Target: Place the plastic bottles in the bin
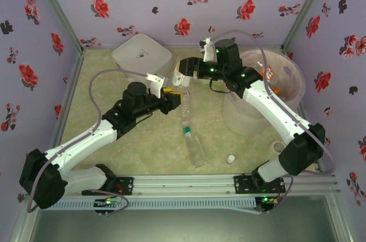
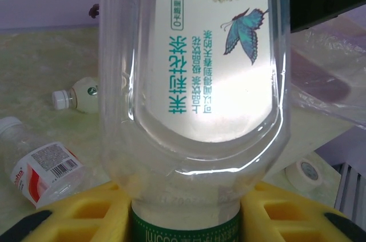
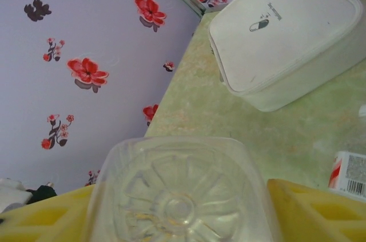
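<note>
You have two matching arms, left arm (image 1: 86, 139) and right arm (image 1: 274, 107): white link shells and bulky black joint housings (image 1: 40, 176). Small green LEDs (image 1: 212, 70) are lit on the joints and at the bases. A thin grey-lilac cable (image 1: 108, 72) loops off each arm. Left gripper (image 2: 183, 207) and right gripper (image 3: 180, 207) carry yellow fingers (image 2: 86, 210) with square moulded recesses. Black base brackets (image 1: 117, 185) sit on a ribbed aluminium rail (image 1: 189, 182).

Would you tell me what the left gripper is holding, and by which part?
The left gripper holds a clear bottle by its neck, at the green cap. The right gripper flanks its base; grip unclear.
</note>
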You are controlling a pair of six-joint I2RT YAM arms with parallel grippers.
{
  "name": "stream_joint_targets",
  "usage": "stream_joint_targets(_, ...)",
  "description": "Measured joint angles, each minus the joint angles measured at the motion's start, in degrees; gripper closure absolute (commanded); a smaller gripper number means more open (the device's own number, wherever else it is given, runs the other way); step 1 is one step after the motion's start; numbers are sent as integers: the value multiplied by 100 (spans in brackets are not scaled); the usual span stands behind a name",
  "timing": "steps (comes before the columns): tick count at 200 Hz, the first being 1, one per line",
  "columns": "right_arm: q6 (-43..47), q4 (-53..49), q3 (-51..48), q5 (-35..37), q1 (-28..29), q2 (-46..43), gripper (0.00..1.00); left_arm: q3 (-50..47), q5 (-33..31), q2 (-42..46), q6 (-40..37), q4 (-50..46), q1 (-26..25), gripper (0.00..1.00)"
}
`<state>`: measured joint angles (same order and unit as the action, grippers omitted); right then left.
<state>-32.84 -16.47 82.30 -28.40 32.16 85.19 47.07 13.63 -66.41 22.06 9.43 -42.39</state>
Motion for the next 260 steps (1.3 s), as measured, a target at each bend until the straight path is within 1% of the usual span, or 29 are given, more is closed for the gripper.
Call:
stream_joint_targets(10, -7, 2, 0, -9, 0, -4, 41, -15, 11, 0, 0, 0, 0, 85)
stream_joint_targets(25, 55, -11, 2, -7, 4, -9, 48, -24, 13, -4, 0, 20, 0, 67)
stream_joint_targets(34, 103, -57, 39, -7, 0, -11, 50, -28, 9, -4, 0, 37, 0, 51)
stream_joint_targets(41, 133, -136, 96, -4, -2, -11, 52, -31, 0, -7, -28, 66, 0, 32)
stream_joint_targets(48, 186, -229, 186, 37, -9, -11, 53, -33, -20, -4, -17, 83, -4, 18)
stream_joint_targets(56, 260, -352, 317, 79, -44, -17, 55, -35, -68, -4, -2, 87, -11, 6)
stream_joint_targets(61, 315, -444, 422, 125, -79, -33, 56, -37, -107, -4, 0, 87, -9, 1)
stream_joint_targets(83, 560, -791, 817, 348, -345, -295, 63, -44, -317, -4, 37, 35, -11, 0)
stream_joint_targets(97, 702, -929, 968, 535, -601, -667, 70, -44, -455, -17, 48, -11, -11, 0)
stream_joint_targets(119, 901, -1067, 1034, 907, -1086, -1460, 86, -44, -695, -122, 96, -98, -11, 0)
stream_joint_targets(129, 1040, -1150, 1040, 1198, -1300, -1869, 93, -44, -798, -199, 136, -136, -9, 0)
stream_joint_targets(141, 1228, -1281, 1058, 1598, -1438, -2280, 100, -44, -914, -295, 162, -157, -9, 0)
stream_joint_targets(169, 1711, -1506, 1064, 2575, -1517, -2885, 100, -44, -1054, -503, 223, -173, -9, 0)
stream_joint_targets(193, 1987, -1543, 929, 3167, -1532, -2887, 100, -44, -1097, -678, 289, -197, -9, 0)
stream_joint_targets(210, 2087, -1615, 793, 3327, -1532, -2618, 100, -44, -1110, -758, 308, -295, -9, 0)
stream_joint_targets(242, 2135, -1694, 476, 3338, -1530, -1954, 100, -44, -1113, -778, 310, -415, -9, 0)
stream_joint_targets(260, 2175, -1873, 269, 3394, -1532, -1738, 100, -44, -1113, -778, 313, -435, -9, 0)
